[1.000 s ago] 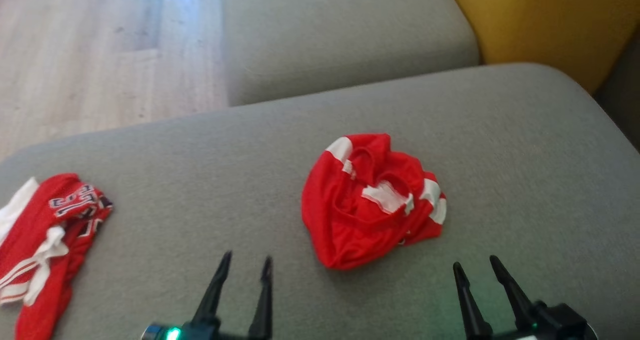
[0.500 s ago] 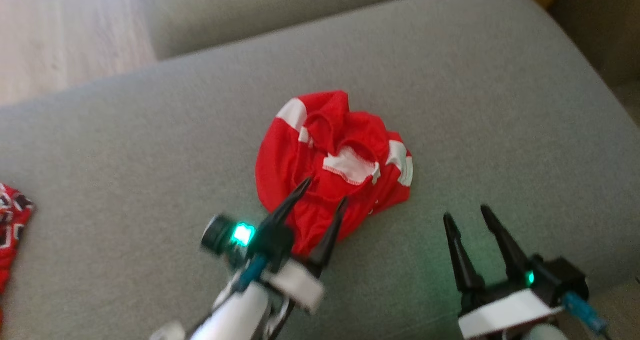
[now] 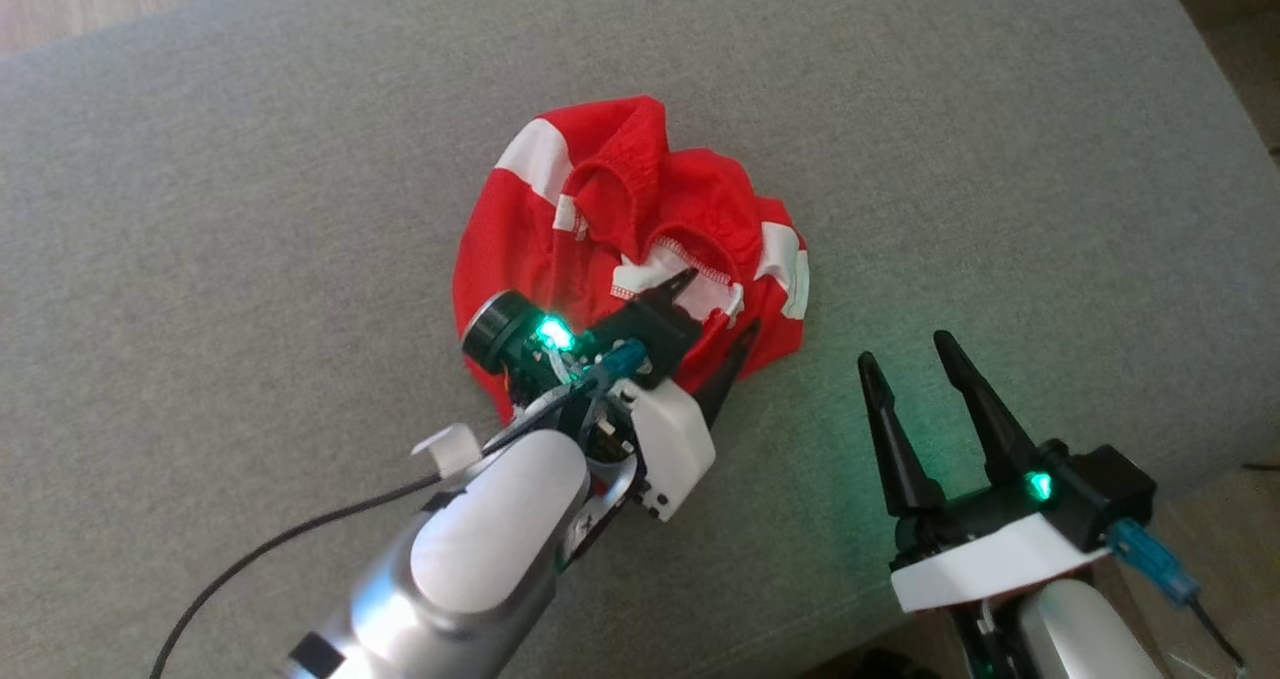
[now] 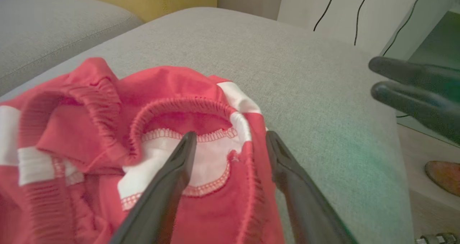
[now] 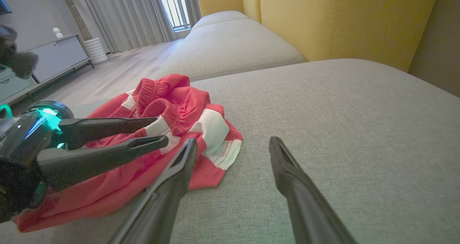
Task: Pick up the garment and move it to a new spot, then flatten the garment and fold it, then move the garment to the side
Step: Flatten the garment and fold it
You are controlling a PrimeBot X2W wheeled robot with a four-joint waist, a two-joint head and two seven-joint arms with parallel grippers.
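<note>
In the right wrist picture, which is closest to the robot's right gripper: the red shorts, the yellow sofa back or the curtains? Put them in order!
From the right gripper:
1. red shorts, right beside it, to the left.
2. yellow sofa back, behind the seat, upper right.
3. curtains, far across the room, upper left.

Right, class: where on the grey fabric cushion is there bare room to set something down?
The grey fabric cushion is bare left of the crumpled red and white garment and beyond it. Crowded: the near middle, where the open left gripper hangs over the garment, with the right gripper beside it.
</note>
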